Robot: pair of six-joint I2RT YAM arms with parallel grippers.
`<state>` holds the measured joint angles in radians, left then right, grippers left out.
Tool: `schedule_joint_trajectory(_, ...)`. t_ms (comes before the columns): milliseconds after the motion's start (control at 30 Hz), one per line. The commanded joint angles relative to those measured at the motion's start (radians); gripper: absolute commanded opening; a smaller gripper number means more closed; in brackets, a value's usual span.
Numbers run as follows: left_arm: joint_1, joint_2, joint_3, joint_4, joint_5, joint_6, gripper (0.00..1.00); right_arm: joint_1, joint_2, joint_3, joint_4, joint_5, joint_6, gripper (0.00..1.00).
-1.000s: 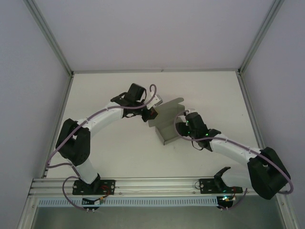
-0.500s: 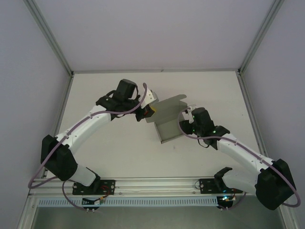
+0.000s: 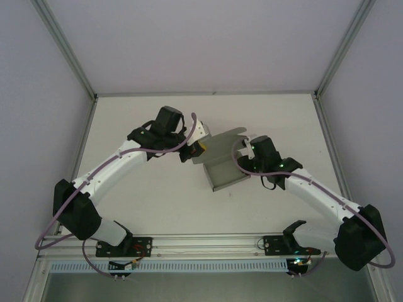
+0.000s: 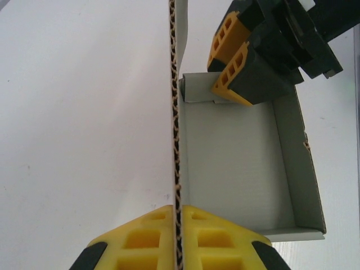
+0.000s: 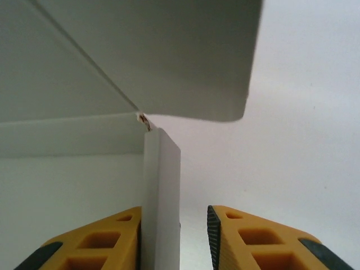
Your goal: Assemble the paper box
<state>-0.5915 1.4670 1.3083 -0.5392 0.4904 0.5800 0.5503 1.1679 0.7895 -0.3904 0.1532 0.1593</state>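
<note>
Matt card box (image 4: 236, 163), smooth table (image 4: 84, 112)

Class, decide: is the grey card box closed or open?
Open: the grey card paper box shows its bare floor between raised walls, lid flap not down.

Overhead camera looks down; wrist cameras close, sharing paper box (image 3: 221, 168).

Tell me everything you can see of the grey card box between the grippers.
The plain grey thin-card box is half assembled: a low rectangular tray, open on top, with a broad round-cornered flap rising along its far long side. Cut edges show brown corrugation. It is at the middle of the white table. The left gripper is shut on that flap's edge; the right gripper straddles a short upright end flap, one yellow jaw against it, the other apart.
</note>
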Motion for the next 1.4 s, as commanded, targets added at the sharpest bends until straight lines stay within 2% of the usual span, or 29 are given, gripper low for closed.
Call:
schedule_joint_trajectory(0,-0.001,-0.007,0.033,0.017,-0.057,-0.010,0.00,-0.004,0.026,0.003,-0.082,-0.004,-0.023,0.35)
schedule_joint_trajectory(67,-0.001,-0.009,0.033,0.023,-0.069,-0.010,0.00,-0.004,0.030,-0.009,-0.084,-0.017,-0.026,0.37)
schedule_joint_trajectory(200,-0.002,-0.015,0.034,0.023,-0.053,0.001,0.00,-0.004,0.029,-0.030,-0.049,-0.006,-0.029,0.29)
schedule_joint_trajectory(333,-0.002,-0.016,0.038,0.032,-0.038,-0.008,0.00,0.001,0.065,-0.029,-0.011,-0.014,-0.067,0.26)
schedule_joint_trajectory(367,-0.003,-0.014,0.039,0.030,-0.023,-0.006,0.00,0.006,0.080,-0.029,0.007,0.017,-0.066,0.20)
schedule_joint_trajectory(467,-0.003,-0.015,0.043,0.031,-0.001,-0.012,0.00,0.031,0.135,-0.014,0.034,0.163,-0.048,0.10)
schedule_joint_trajectory(600,-0.003,-0.020,0.042,0.048,0.001,-0.032,0.00,0.061,0.234,0.023,0.028,0.376,0.029,0.00)
schedule_joint_trajectory(800,-0.003,-0.011,0.051,0.059,-0.041,-0.069,0.00,0.099,0.370,0.080,-0.053,0.687,0.161,0.00)
schedule_joint_trajectory(900,-0.003,-0.001,0.052,0.068,-0.061,-0.081,0.00,0.124,0.438,0.127,-0.127,0.792,0.211,0.00)
schedule_joint_trajectory(1033,-0.003,0.016,0.055,0.071,-0.076,-0.088,0.00,0.143,0.498,0.150,-0.147,0.846,0.186,0.00)
schedule_joint_trajectory(1200,-0.001,0.021,0.058,0.073,-0.092,-0.094,0.00,0.150,0.565,0.203,-0.247,0.919,0.238,0.00)
schedule_joint_trajectory(1367,-0.001,0.026,0.054,0.082,-0.096,-0.096,0.00,0.152,0.591,0.223,-0.265,0.911,0.270,0.03)
